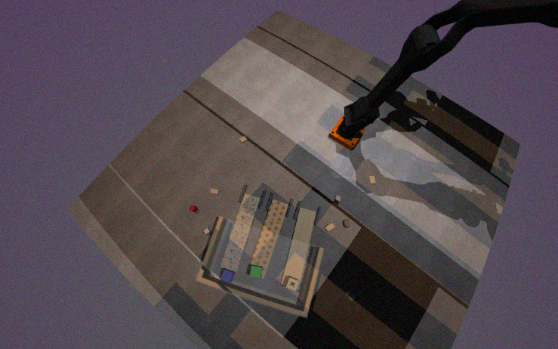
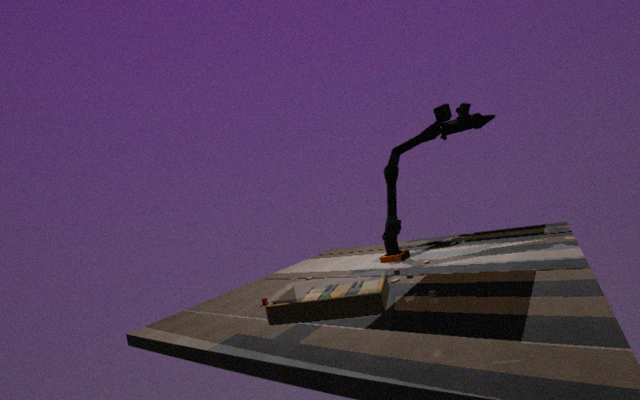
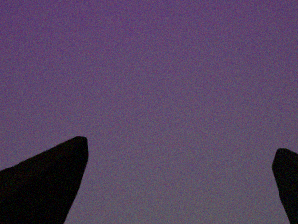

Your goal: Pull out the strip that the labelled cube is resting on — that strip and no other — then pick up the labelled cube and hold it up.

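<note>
A pale cube with a dark X-like label [image 1: 292, 283] rests on the far end of a plain cream strip [image 1: 301, 238], the rightmost of three in the top view. A blue-speckled strip [image 1: 242, 230] has a blue cube [image 1: 227, 276] at its end. An orange-dotted strip [image 1: 270, 230] in the middle has a green cube [image 1: 255, 271] at its end. The strips stick out of the open side of a walled tray [image 1: 314, 277] [image 2: 322, 312]. My gripper [image 2: 494, 117] [image 3: 183, 154] is open and empty, high above the table and away from the tray.
Short dark rails flank the strips' outer ends. A red cylinder [image 1: 192, 208] [image 2: 264, 301] stands beside the tray. Small tan blocks [image 1: 214, 191] [image 1: 329, 227] [image 1: 372, 179] and a pebble [image 1: 346, 223] lie around. The arm's orange base [image 1: 345, 139] [image 2: 386, 259] stands beyond the strips' outer ends.
</note>
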`<action>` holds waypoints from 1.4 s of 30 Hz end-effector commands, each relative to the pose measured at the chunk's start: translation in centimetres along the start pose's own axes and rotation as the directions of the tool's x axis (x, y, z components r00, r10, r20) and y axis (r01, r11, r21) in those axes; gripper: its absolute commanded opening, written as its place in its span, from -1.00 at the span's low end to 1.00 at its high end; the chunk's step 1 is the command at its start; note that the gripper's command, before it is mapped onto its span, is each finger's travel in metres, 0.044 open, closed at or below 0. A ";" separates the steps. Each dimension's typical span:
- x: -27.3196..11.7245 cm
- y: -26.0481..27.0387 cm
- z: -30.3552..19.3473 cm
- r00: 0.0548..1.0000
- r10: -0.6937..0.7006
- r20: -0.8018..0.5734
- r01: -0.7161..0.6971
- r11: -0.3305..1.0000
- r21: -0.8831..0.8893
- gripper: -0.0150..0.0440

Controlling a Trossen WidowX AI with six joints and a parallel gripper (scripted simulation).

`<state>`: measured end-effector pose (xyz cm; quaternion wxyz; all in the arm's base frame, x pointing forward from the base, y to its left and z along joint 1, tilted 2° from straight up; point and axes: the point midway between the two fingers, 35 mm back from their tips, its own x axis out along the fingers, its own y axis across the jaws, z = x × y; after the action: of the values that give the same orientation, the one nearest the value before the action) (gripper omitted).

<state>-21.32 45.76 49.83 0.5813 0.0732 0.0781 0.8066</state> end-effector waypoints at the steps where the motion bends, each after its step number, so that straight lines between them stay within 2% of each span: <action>1: 0.0 -0.2 0.0 1.000 -0.006 0.000 0.006 1.000 -0.002 0.86; 10: -2.2 -13.0 0.3 0.963 -0.268 -0.011 0.267 0.962 -0.058 0.86; 21: -9.3 -26.6 0.0 0.826 -0.563 -0.018 0.560 0.824 -0.084 0.86; 30: -19.9 -37.3 -2.0 0.615 -0.786 -0.059 0.781 0.618 -0.093 0.86; 36: -29.0 -42.5 -4.5 0.419 -0.902 -0.108 0.900 0.428 -0.083 0.86; 42: -38.8 -45.1 -7.7 0.203 -0.965 -0.167 0.974 0.216 -0.064 0.86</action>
<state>29.16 27.12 33.85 0.9345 -0.0407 0.1574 0.3168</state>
